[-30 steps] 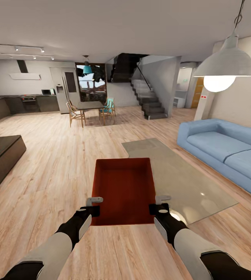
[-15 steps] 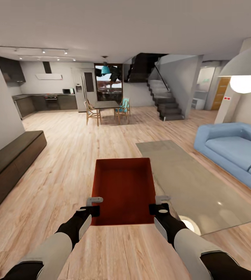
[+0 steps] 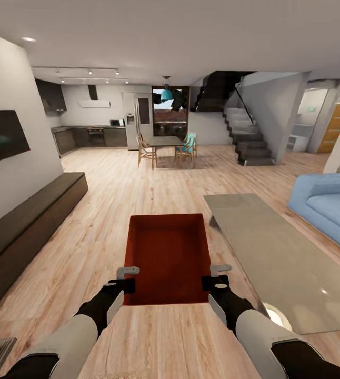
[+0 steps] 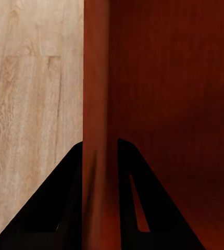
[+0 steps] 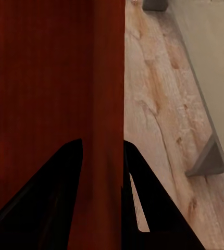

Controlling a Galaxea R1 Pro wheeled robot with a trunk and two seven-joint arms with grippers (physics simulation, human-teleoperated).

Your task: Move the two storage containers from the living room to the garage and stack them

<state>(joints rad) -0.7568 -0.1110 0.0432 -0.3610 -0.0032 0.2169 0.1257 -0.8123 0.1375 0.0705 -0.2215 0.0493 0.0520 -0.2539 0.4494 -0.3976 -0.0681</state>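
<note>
We've got both end effectors, left (image 3: 128, 279) and right (image 3: 215, 276), clamped on the container's (image 3: 167, 258) side walls so it rides level.

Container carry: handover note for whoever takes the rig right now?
Left gripper: shut on the container's left wall; the left wrist view shows the wall between the jaws.
Right gripper: shut on its right wall, same in the right wrist view.
Container: held level in front of the trunk, above the wood floor, empty, in the living room with the bench at left and the sofa at right.
Done: one container picked up.
Left: carry it to the garage, set it on the floor, fetch the second one, stack it on top.
</note>
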